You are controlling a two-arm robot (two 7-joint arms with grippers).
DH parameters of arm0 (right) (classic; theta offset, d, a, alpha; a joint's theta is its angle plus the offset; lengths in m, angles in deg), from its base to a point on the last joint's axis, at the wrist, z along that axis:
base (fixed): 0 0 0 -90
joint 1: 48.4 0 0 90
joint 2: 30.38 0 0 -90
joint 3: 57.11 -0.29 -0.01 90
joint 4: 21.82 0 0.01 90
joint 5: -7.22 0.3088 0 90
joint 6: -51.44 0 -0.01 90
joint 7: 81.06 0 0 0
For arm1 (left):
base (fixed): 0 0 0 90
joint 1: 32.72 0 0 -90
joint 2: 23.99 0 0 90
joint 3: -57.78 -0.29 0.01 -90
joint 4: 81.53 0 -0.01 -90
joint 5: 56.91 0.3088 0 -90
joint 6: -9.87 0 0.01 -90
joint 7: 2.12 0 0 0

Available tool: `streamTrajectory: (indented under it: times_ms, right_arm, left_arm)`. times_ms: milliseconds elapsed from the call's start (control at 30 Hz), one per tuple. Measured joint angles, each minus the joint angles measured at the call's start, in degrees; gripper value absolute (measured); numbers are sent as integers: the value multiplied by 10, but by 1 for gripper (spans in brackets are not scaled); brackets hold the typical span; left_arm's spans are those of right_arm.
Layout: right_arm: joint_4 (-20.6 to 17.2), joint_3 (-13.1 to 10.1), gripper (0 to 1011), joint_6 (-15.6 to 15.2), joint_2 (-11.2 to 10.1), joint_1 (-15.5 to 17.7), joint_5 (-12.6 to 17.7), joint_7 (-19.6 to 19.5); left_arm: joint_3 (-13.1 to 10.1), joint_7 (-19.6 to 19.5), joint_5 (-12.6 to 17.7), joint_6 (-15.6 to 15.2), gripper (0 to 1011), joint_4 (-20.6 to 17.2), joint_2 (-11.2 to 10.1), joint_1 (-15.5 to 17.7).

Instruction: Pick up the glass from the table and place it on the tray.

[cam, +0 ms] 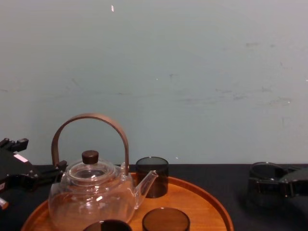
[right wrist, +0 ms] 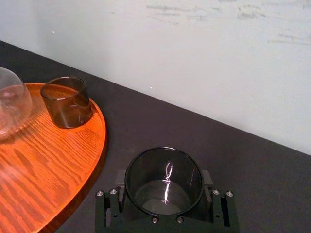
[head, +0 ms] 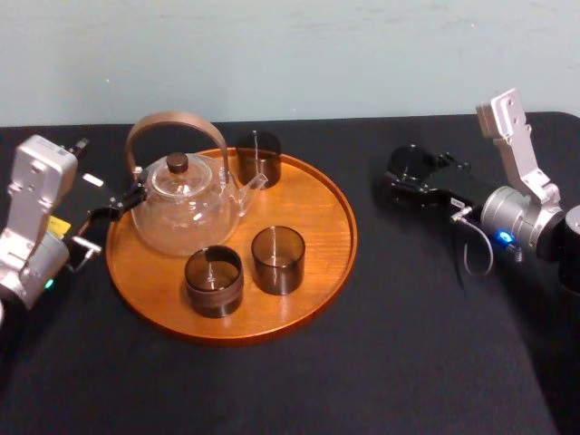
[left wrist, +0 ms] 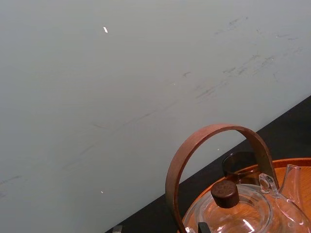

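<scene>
You see the empty smoky glass [right wrist: 165, 200] upright in the right claw [right wrist: 164, 180], beside the round orange-brown tray [right wrist: 58, 160], not on it.

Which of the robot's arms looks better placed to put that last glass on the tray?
Right. The right hand already has the glass between its fingers, above the table just right of the tray. The left hand sits across the tray, by the teapot.

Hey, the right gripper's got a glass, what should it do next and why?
Probably carry the glass left over the tray's bare right side: the right gripper holds it off the tray, to its right, and that side looks free. The left gripper sits by the teapot.
</scene>
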Motion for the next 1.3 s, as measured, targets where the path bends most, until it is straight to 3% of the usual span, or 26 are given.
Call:
streamTrajectory:
  times_ms: [367,733,1033,1300]
  right_arm:
    - [-50,6,904,-13,-7,14,2,-3]
    - [-85,37,904,-22,2,13,-1,6]
    - [-81,65,904,-20,19,-2,-9,15]
    - [-46,82,904,-7,38,-24,-13,18]
  left_arm:
    - [0,0,0,0,1010,0,0,0]
    - [0,0,0,0,1010,0,0,0]
    - [0,0,0,0,1009,0,0,0]
    - [0,0,0,0,1010,0,0,0]
